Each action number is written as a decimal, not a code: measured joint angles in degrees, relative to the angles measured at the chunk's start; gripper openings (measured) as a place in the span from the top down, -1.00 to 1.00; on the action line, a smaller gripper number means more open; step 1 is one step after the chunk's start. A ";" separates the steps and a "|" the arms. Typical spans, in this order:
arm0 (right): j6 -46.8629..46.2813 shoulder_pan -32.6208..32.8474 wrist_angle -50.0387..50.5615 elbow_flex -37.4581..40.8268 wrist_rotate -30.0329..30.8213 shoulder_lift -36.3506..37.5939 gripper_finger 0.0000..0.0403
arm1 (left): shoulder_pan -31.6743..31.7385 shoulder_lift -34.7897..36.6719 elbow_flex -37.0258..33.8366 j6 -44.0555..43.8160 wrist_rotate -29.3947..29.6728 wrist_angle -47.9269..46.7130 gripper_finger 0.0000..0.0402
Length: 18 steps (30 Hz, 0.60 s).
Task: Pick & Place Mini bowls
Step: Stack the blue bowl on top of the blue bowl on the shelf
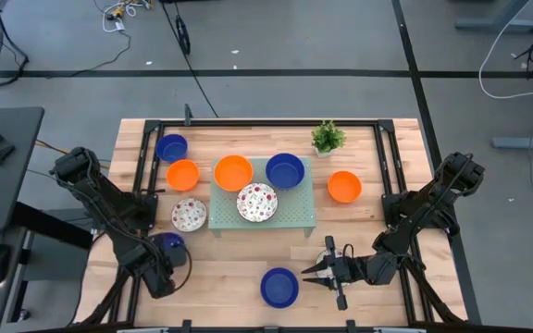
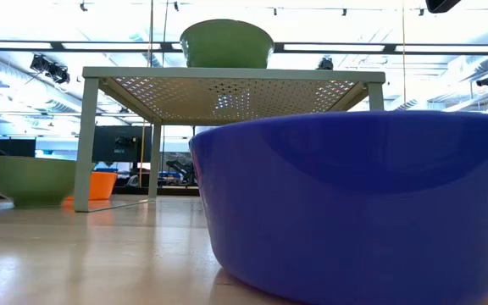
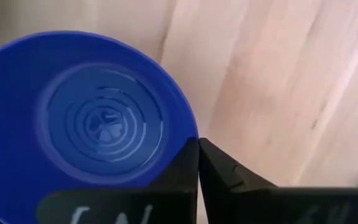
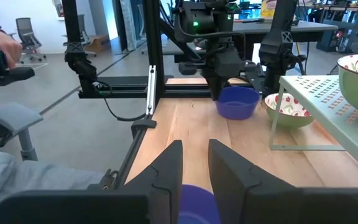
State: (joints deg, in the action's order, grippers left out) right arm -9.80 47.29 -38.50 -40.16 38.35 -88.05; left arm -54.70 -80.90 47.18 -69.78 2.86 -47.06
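Several mini bowls show in the high view. An orange bowl, a dark blue bowl and a speckled bowl sit on the pale green tray. A blue bowl, two orange bowls and a speckled bowl stand on the table around it. My left gripper is shut on a dark blue bowl at the front left. My right gripper is open, just right of another dark blue bowl at the front, not visibly touching it. My left gripper pinches the blue bowl's rim, one finger inside the bowl and one outside. The fingers come from above, as the right wrist view shows. The bowl stays level, mouth up. Whether it rests on the table I cannot tell.
A small potted plant stands at the far side, right of the tray. The tray stands on legs above the table. Black rails run along the table's left and right sides. Bare wood lies at the front between the two arms.
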 joint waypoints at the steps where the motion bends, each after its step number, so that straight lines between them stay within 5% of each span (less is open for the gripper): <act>1: 0.00 0.00 0.00 0.00 0.00 0.00 0.60 | 0.00 0.00 0.06 0.00 -0.78 0.04 0.96; 6: 0.00 0.00 0.00 0.00 0.00 0.00 0.60 | -0.49 -0.09 2.55 1.48 -2.69 -0.13 0.98; 18: 0.02 0.00 0.01 0.00 0.00 0.00 0.60 | -1.11 -0.10 6.82 15.17 5.35 8.48 0.99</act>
State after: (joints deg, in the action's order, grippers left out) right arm -9.78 47.29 -38.49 -40.16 38.35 -88.05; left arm -55.81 -81.00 54.00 -54.61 8.21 -38.59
